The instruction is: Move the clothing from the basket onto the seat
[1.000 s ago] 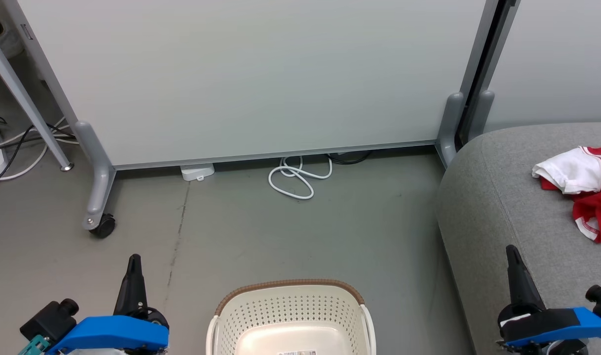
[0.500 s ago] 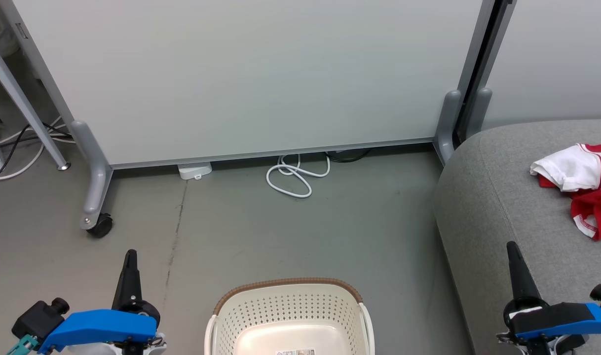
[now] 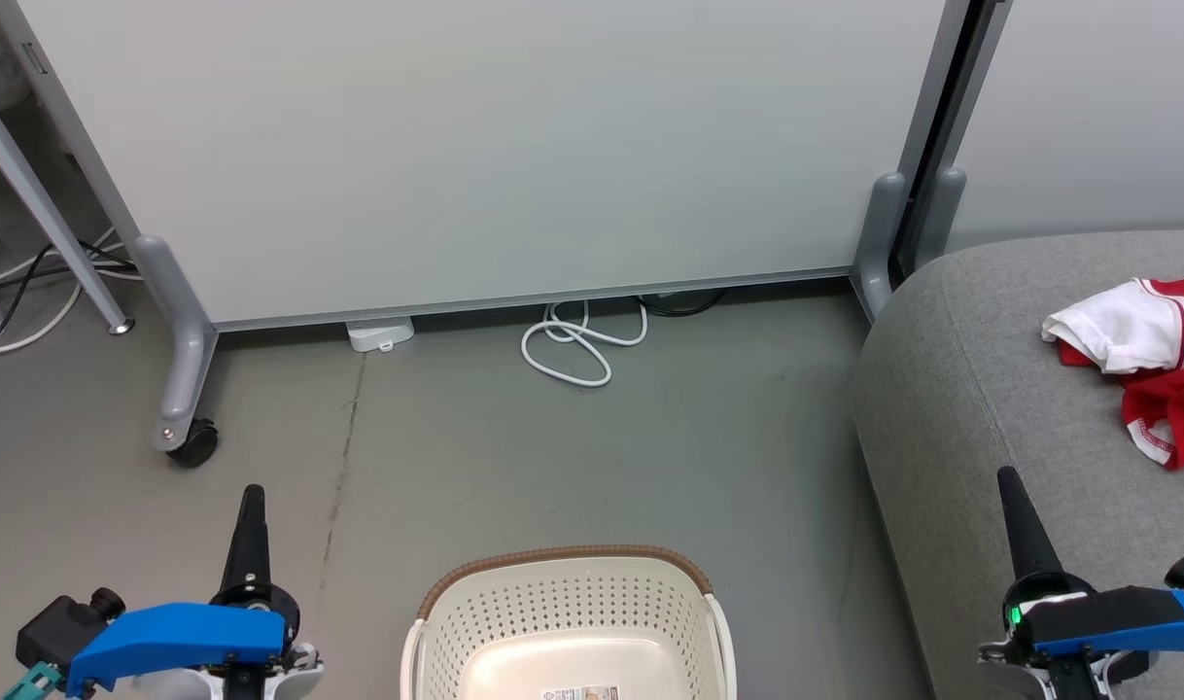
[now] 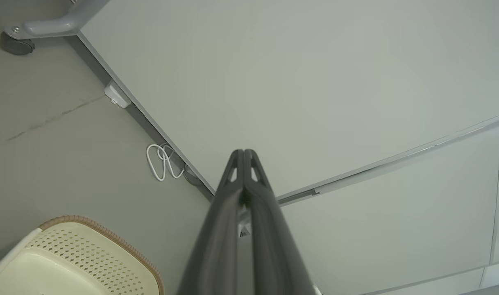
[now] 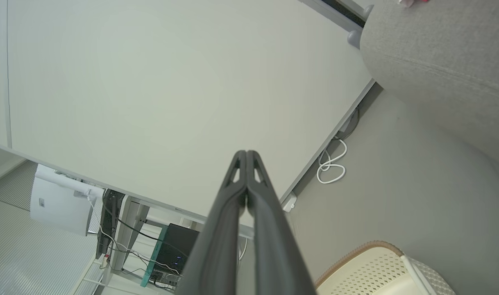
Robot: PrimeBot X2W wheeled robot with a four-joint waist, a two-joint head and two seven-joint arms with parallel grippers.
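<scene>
The jaws of the left gripper (image 4: pixel 243 153) are seen pressed together with nothing between them, and those of the right gripper (image 5: pixel 246 152) are likewise closed on nothing. The left one is held to the left of the basket (image 3: pixel 565 562), the right one to its right. No fabric is seen in the part of the basket that is in view; its near end is cut off. The clothing (image 3: pixel 1161 403) is found on the seat (image 3: pixel 971 408), beyond the basket and well to its right.

A leftover piece could be missed, it is judged, because the basket's near end is hidden. The heap could also be snagged and dragged off the seat if the right arm were swung across it. The heap's white end is pointed leftward, towards the basket's side. The part seen is laid obliquely from that end to a red hem nearer the right gripper. The full long axis cannot be told, as the heap is cut by the picture's edge.
</scene>
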